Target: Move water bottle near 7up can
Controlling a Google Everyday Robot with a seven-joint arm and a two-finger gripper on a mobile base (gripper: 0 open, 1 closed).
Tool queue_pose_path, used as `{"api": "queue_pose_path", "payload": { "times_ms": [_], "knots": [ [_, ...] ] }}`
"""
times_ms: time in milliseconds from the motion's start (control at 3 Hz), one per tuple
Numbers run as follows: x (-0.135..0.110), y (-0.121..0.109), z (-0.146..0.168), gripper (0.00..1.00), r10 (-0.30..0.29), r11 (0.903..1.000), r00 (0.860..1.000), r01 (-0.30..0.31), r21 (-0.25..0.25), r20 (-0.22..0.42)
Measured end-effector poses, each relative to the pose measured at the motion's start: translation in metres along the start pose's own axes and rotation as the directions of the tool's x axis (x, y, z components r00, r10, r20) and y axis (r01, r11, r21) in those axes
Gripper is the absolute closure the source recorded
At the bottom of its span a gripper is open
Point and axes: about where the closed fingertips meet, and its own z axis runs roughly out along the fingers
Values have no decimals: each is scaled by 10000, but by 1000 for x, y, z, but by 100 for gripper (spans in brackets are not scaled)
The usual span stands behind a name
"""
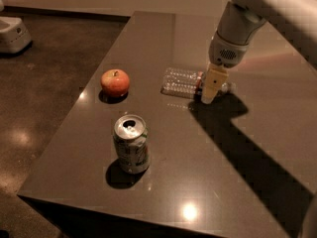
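The water bottle (181, 82) lies on its side on the dark table (233, 172), past the middle, with its clear ribbed body to the left and its label and cap end to the right. My gripper (209, 89) is down at the bottle's label end and covers part of it. The white cap (226, 88) shows just right of the gripper. The 7up can (132, 144) stands upright near the table's front left, well apart from the bottle.
A red-orange apple (115, 82) sits left of the bottle, near the table's left edge. My white arm (257, 9) reaches in from the upper right and casts a long shadow to the right. A white object (12, 33) stands on the floor at far left.
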Motion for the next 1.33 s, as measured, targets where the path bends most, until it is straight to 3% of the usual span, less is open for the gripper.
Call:
{"api": "queue_pose_path", "payload": {
  "times_ms": [667,1000,1333],
  "knots": [
    [12,17,-11,73,92,9998,9999,-94,200,55],
    [25,47,-33,96,164,9987,9997,-172,483,169],
    [27,91,-47,100,85,9987,9999,-93,511,151]
  ]
}}
